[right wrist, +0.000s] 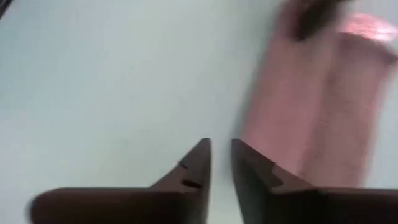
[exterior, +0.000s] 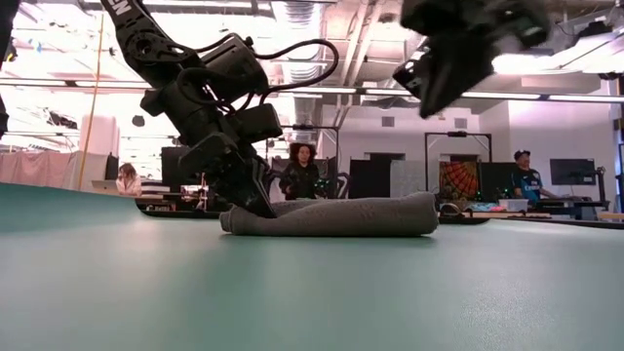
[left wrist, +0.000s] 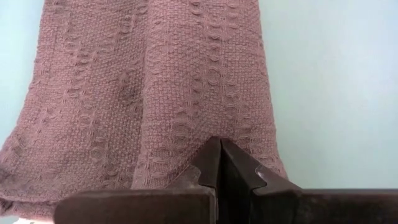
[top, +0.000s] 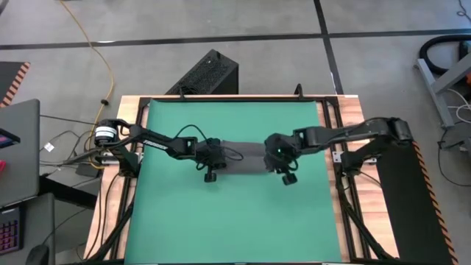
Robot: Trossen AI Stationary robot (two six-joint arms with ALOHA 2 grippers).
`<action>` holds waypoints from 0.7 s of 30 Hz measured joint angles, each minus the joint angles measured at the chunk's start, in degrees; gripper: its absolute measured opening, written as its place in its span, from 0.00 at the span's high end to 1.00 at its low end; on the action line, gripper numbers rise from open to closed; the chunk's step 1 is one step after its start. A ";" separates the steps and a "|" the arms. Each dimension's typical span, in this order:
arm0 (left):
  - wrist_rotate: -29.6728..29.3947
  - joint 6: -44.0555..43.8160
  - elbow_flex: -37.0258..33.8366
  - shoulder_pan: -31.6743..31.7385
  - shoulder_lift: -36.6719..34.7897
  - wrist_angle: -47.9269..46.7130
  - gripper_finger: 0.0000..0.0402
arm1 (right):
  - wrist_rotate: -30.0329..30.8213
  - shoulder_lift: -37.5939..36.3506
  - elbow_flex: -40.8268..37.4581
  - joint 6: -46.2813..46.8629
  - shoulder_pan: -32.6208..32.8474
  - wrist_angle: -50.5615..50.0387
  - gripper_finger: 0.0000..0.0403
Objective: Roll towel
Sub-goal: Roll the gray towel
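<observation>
The towel is a dark grey, loosely rolled bundle lying on its long side in the middle of the green mat. It also shows in the low view and fills the left wrist view. My left gripper is shut, with its tips down at the towel's left end. My right gripper hangs well above the towel's right end, slightly open with nothing between its fingers. In its own view the towel lies below and to one side. My left gripper has its shut fingertips down low at the towel near its left end. It comes slanting down from the table's left. The towel lies flat on the mat. Whether any cloth is caught between the tips cannot be told.
The mat covers most of the wooden table, with free green surface near and far of the towel. A black box stands beyond the far edge, and a laptop sits left of the table. People sit in the room behind.
</observation>
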 joint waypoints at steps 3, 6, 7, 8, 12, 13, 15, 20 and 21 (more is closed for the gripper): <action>0.20 0.53 -0.01 0.00 0.02 0.01 1.00 | 1.55 0.71 0.00 -4.74 1.68 -2.97 0.68; 0.26 0.62 0.01 0.00 0.02 0.01 1.00 | 4.73 3.28 0.00 -7.85 1.95 -1.66 0.54; 0.23 0.69 0.00 0.00 0.02 0.01 1.00 | 6.34 4.37 0.00 -8.47 2.08 -0.35 0.49; 0.25 0.91 0.01 0.00 0.02 0.01 1.00 | 7.70 5.65 0.03 -9.06 2.08 1.15 0.45; 0.32 1.09 0.01 0.00 0.02 0.01 1.00 | 9.57 10.26 0.09 -11.60 1.72 3.10 0.35; 0.29 1.10 0.01 0.00 0.02 0.01 1.00 | 9.57 11.42 0.09 -11.94 1.71 2.96 0.35; 0.33 1.32 0.01 0.00 0.02 0.01 1.00 | 9.53 13.68 0.09 -12.31 1.91 2.54 0.35; 0.31 1.71 0.01 0.00 0.04 0.01 1.00 | 13.33 19.66 0.11 -12.29 1.94 2.69 0.34; 0.32 1.71 0.01 0.00 0.04 0.03 1.00 | 14.47 20.81 0.11 -12.08 1.61 2.79 0.34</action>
